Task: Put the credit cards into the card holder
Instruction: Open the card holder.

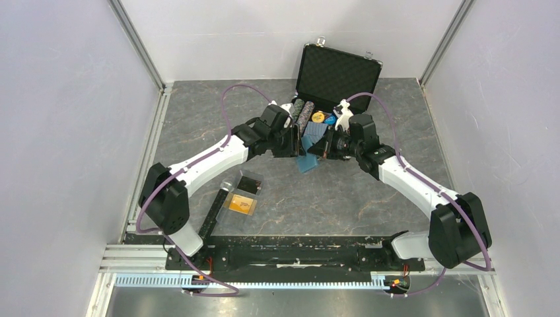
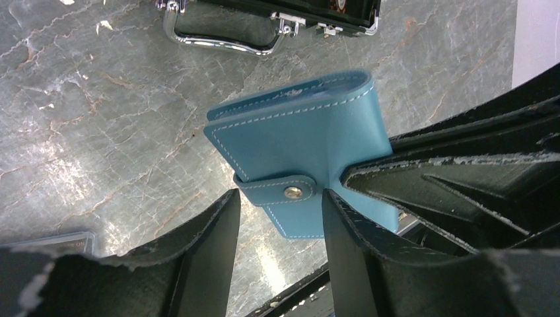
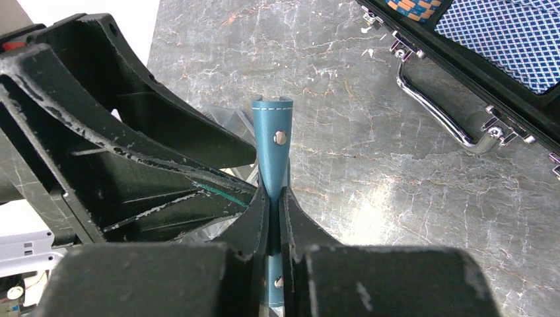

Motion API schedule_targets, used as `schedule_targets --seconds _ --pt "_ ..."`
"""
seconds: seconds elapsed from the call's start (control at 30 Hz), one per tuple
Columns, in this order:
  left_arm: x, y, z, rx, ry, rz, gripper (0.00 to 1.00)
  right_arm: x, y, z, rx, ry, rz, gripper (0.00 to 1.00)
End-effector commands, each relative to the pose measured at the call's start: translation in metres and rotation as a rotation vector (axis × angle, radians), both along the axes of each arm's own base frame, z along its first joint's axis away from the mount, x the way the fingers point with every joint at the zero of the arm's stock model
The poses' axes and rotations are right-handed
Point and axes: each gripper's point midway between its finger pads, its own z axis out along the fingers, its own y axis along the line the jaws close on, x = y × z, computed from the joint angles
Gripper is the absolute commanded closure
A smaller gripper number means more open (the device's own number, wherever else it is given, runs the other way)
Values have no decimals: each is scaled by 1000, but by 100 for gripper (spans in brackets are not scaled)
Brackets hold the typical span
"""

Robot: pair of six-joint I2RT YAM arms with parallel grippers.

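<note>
The right tool is clamped tight on the small teal-blue leather-like card holder. The holder stands edge-on between its fingers, folded shut with the snap tab fastened. The left tool faces the holder from the opposite side with its fingers apart. The snap tab sits just in front of the gap between them, and I cannot tell whether either finger touches the leather.

Both tools meet near the middle of the grey, marble-veined table. Just beyond them a big black metal-edged case stands open, its chrome handle toward the arms. Plain white walls on aluminium rails close the table in on three sides.

One card holder is in view. Two cards sit in a clear plastic box on the table beside the left arm, well apart from the tools. They are one black credit card and one orange-gold credit card, just beside each other.
</note>
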Motion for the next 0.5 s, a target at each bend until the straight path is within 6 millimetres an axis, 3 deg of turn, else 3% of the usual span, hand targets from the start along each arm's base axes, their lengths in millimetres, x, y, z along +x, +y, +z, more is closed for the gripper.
schedule_targets --seconds 0.0,0.47 --pt "7 -7 5 -6 4 13 47 7 6 22 37 -70 17 100" --pt "1 11 -37 145 95 43 70 8 6 21 32 -73 17 100"
